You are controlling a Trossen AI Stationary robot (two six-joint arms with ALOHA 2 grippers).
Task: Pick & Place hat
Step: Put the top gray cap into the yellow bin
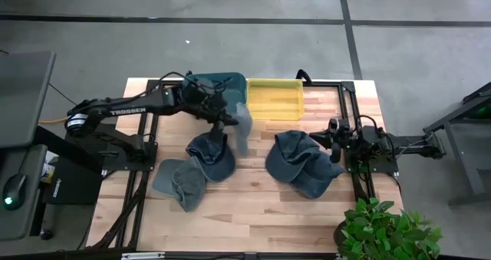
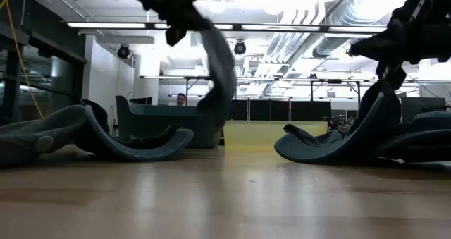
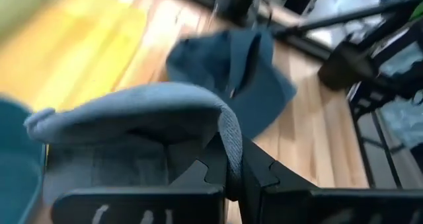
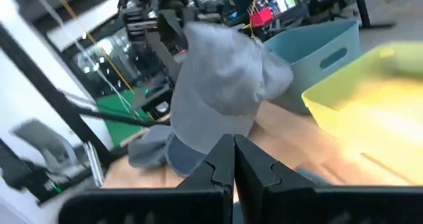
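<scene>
Pale wood planks of the table (image 1: 253, 206) carry a scatter of caps, with a potted plant (image 1: 383, 229) at the near right corner. Nearest on the left lies a grey hat (image 1: 179, 183), crumpled flat on the boards, and just beyond it a dark blue hat (image 1: 211, 156) rests crown down. To the right sits a heap of dark blue hats (image 1: 303, 164), and beside them the right gripper (image 1: 335, 136) waits raised at the table's right side, its fingers pressed together on nothing.

Farther back, the left gripper (image 1: 227, 122) hangs above the middle of the table, fingers pinched tight on the cloth of a light grey hat (image 1: 242, 128). That hat dangles clear of the boards, drooping from the fingers, as the level view across the table shows (image 2: 220, 63). It hangs just in front of the two bins at the far edge: a teal bin (image 1: 219, 87) on the left and a yellow bin (image 1: 275, 99) touching it on the right.
</scene>
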